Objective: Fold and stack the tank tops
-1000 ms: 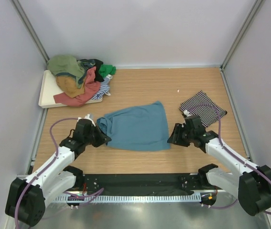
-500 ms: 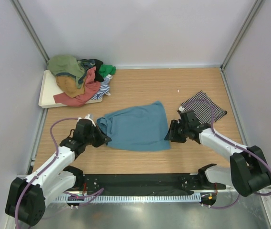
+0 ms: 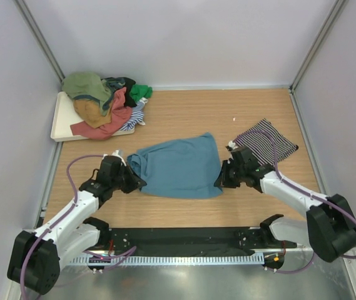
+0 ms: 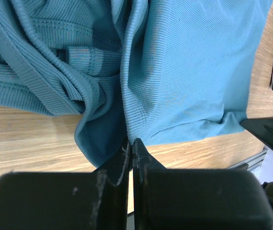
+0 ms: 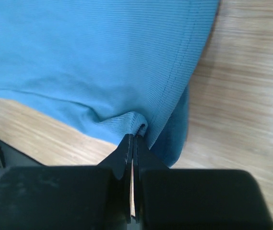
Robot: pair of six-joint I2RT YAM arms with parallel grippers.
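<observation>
The right pincer (image 5: 135, 137) is clenching a small fold at the near right corner of the teal-blue tank top (image 3: 178, 165), while the left pincer (image 4: 130, 146) is pinching the bunched cloth at its near left edge. The top is lying spread on the table (image 3: 184, 112) between the two pincers. The striped tank top (image 3: 266, 140) is lying just beyond the right one, and the remaining tank tops (image 3: 102, 103) are sitting heaped on a white tray (image 3: 62, 125) at the far left.
</observation>
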